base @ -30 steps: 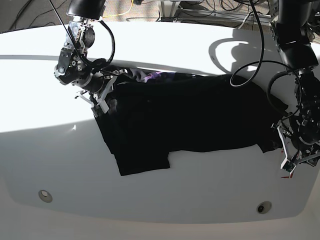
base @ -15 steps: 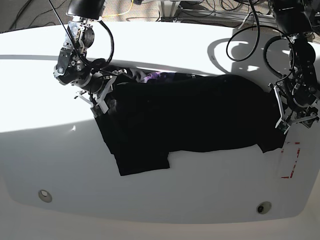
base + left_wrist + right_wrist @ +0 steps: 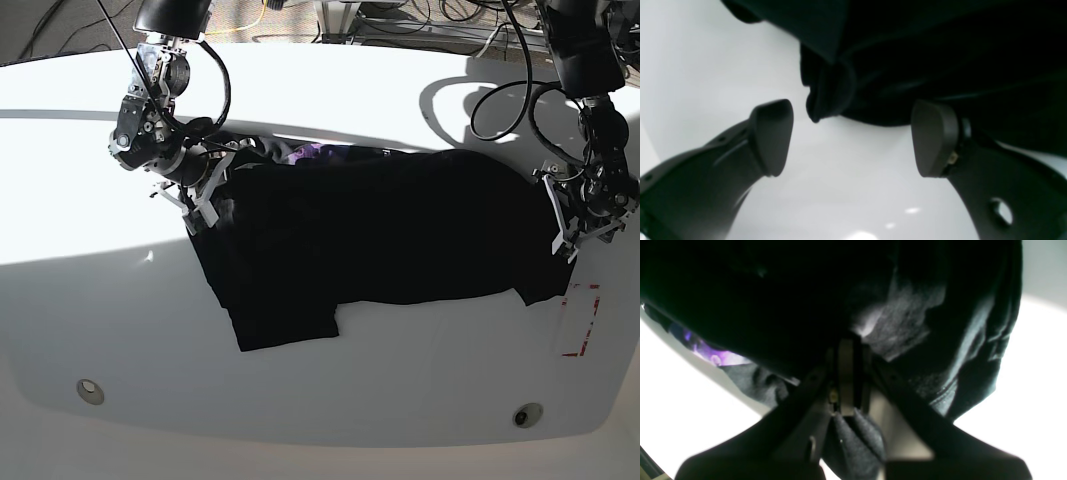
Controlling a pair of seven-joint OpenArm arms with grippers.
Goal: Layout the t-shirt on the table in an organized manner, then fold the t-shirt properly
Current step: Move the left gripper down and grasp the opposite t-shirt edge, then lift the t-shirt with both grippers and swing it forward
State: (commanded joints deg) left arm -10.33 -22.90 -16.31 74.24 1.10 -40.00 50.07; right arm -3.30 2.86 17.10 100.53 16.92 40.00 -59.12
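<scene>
- Right gripper [image 3: 200, 190]: pinched tight on a fold of the t-shirt [image 3: 370, 235], unmoved over the last second.
- T-shirt: spread across the table [image 3: 100, 300] between the grippers.
- Left gripper [image 3: 572, 228]: jaws wide, empty; it has come down to the hem just ahead of its fingertips [image 3: 773, 133]. Judged: about to grasp and straighten.

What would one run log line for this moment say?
left gripper: open, at t-shirt edge | right gripper: shut on t-shirt | t-shirt: spread on table, unfolded
</scene>
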